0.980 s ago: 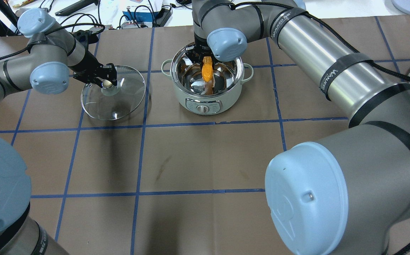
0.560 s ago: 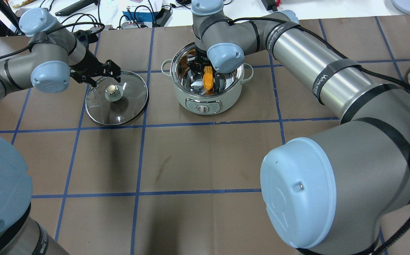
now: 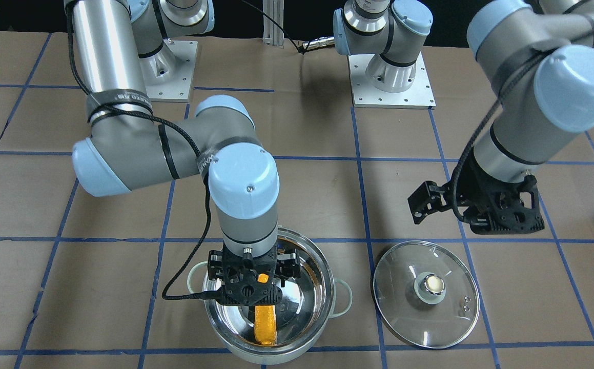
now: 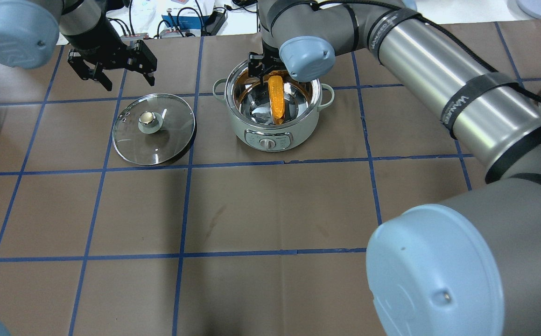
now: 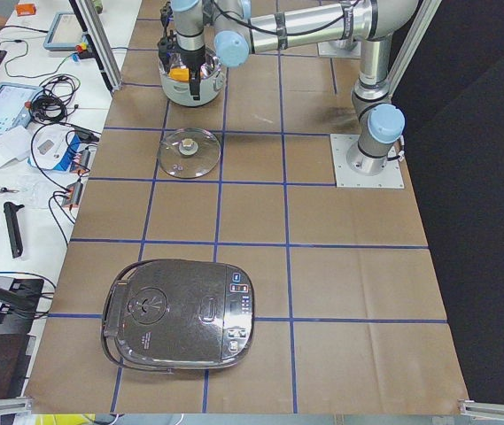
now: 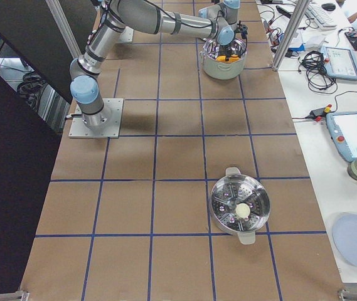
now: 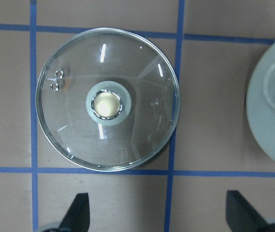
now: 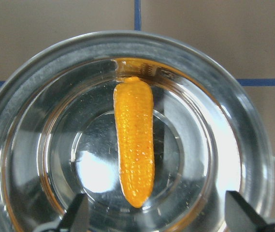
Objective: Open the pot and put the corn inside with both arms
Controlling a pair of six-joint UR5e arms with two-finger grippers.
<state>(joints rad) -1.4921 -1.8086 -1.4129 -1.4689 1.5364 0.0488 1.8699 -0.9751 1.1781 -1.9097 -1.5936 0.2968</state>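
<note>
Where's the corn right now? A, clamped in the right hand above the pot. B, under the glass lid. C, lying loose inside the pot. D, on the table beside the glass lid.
C: the corn lies inside the pot, with the right hand open and its fingers clear of it.

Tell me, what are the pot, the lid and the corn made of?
The pot looks like polished steel inside: it mirrors the corn. The lid seems to be glass: the brown table shows through it. The corn is probably glossy plastic, with moulded bumps and an even orange shine.
</note>
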